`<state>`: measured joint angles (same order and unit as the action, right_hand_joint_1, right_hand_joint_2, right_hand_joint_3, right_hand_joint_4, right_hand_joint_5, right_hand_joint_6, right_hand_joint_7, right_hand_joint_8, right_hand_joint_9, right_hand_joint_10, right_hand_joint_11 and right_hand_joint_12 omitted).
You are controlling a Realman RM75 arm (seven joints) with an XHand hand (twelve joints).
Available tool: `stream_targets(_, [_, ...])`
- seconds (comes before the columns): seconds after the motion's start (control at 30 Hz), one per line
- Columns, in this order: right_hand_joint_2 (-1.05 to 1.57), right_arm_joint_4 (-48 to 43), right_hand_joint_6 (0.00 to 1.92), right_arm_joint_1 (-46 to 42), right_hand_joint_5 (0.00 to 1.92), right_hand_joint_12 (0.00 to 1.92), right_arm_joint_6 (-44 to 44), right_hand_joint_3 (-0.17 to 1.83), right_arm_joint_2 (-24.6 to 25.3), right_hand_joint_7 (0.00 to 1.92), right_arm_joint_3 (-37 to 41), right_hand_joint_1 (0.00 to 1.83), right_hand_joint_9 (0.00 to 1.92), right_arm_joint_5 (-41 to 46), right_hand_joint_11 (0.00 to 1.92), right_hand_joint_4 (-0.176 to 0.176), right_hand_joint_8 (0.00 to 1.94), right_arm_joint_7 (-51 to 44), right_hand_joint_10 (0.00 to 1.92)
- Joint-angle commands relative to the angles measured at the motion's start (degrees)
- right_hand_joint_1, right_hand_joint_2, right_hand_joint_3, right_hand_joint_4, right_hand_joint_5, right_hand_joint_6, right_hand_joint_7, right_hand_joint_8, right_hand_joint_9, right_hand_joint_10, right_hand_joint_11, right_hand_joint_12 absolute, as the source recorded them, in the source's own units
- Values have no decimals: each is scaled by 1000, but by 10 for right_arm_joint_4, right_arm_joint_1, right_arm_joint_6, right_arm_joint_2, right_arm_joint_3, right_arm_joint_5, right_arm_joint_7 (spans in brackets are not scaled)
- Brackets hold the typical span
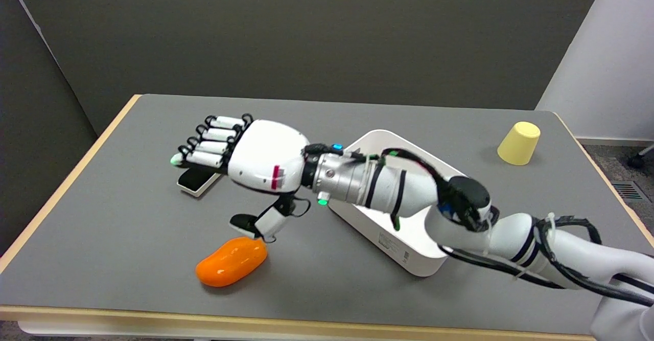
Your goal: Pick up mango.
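The right hand hovers palm-down over the grey table, fingers stretched apart toward 9 o'clock, thumb hanging down, holding nothing. The orange mango lies on the table at about 6 o'clock from the hand, just under the thumb tip. The arm stretches in from 4 o'clock across a white tray

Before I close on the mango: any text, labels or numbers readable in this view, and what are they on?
None can be read.
Small grey print on the near side wall of the white rectangular plastic tray: too small and blurred.
Red mark on the right hand: no letters discernible.
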<state>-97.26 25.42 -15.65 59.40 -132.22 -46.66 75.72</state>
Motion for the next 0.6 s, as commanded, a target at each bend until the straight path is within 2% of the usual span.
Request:
stream_targets(0.03, [577, 36, 408, -52, 214, 1322, 132, 947, 50, 327, -80, 755, 208, -64, 153, -41, 355, 25, 760])
stream_targets(0.6, [573, 100, 407, -64, 214, 1325, 143, 946, 69, 314, -95, 759, 195, -58, 154, -36, 345, 26, 744])
